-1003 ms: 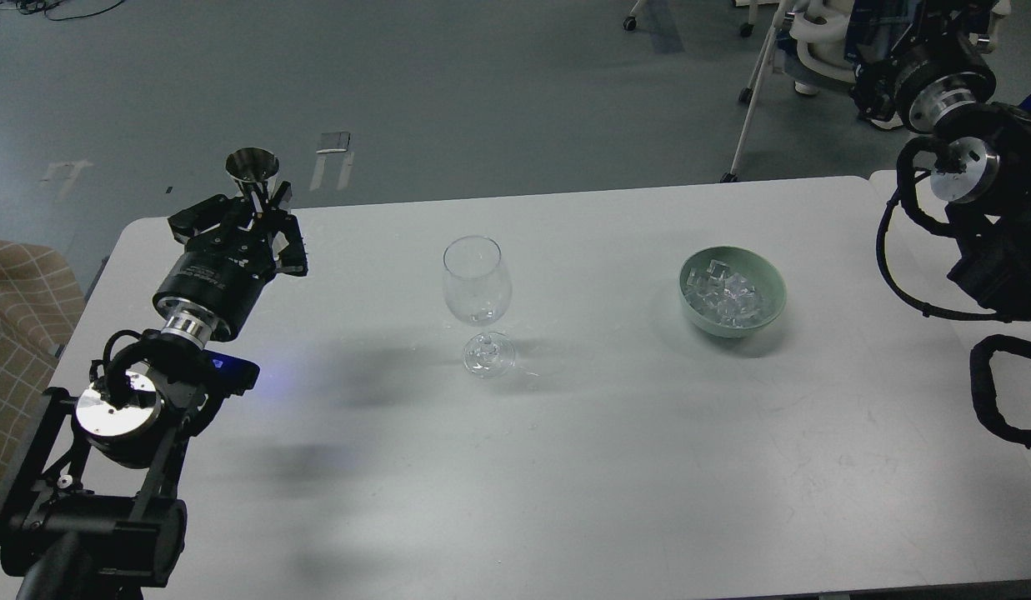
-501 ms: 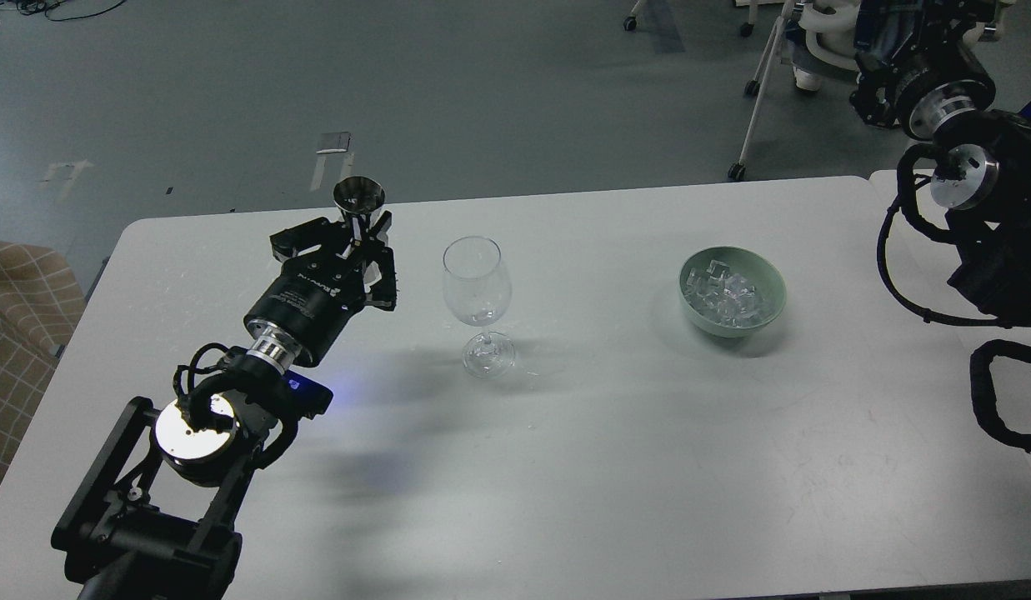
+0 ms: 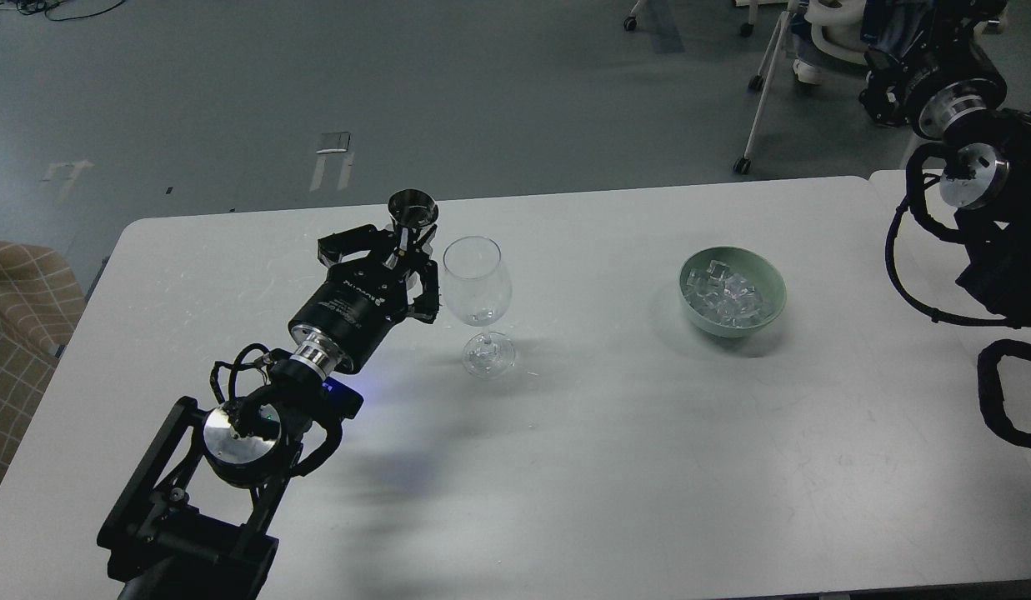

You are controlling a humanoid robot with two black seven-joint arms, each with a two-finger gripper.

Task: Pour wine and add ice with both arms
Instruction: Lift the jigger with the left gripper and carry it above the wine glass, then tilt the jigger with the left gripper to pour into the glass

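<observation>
A clear stemmed wine glass (image 3: 477, 283) stands upright near the middle of the white table (image 3: 565, 467); any wine in it is too faint to make out. My left gripper (image 3: 401, 248) is shut on a small steel measuring cup (image 3: 412, 210), held upright just left of the glass rim. A pale green bowl (image 3: 761, 317) holds a heap of clear ice cubes (image 3: 725, 293) to the right of the glass. My right arm (image 3: 973, 167) is raised at the far right; its gripper (image 3: 886, 83) is dark and its fingers cannot be told apart.
The table's far edge runs just behind the cup. A second white table (image 3: 898, 192) adjoins at the right. A wheeled stand (image 3: 765, 92) is on the grey floor behind. A checked chair (image 3: 15, 317) is at the left.
My left arm has swung right with the steel cup, from the table's far left corner to just beside the wine glass. My right arm has stayed almost still.
</observation>
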